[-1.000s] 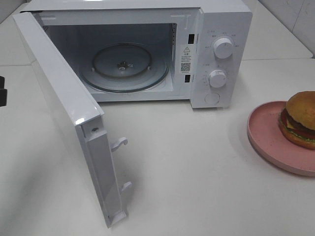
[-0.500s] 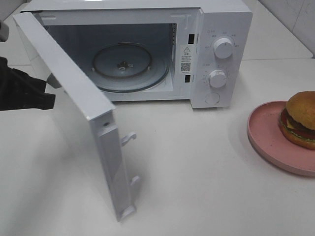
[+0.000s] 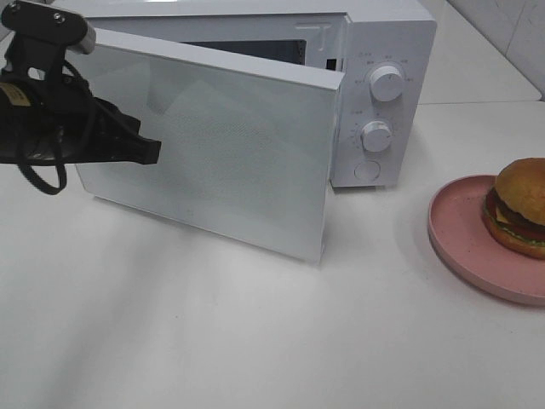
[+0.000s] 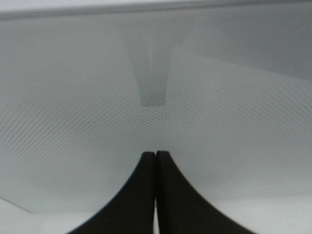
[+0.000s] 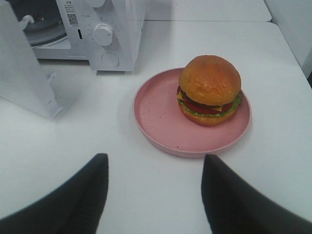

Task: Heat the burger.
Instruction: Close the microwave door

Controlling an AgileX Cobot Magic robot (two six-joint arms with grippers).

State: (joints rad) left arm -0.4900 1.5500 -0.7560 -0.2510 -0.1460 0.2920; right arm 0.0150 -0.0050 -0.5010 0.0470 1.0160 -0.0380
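Overhead, the small golden-bun burger (image 3: 519, 207) sits on a flat pink plate (image 3: 464, 247) at the white table's right edge; left wrist: fingers (image 4: 146, 195) pressed together against the white microwave's door (image 4: 97, 122); right wrist: right gripper (image 5: 153, 187) spread, empty (burger likely light, squashy; take the plate rim).

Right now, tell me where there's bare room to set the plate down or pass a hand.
Bare tabletop spreads in front of the microwave door, across to the pink plate. A smaller bare strip lies between the microwave and the plate. Crowded: the left pincer is against the door, and the burger occupies the plate.
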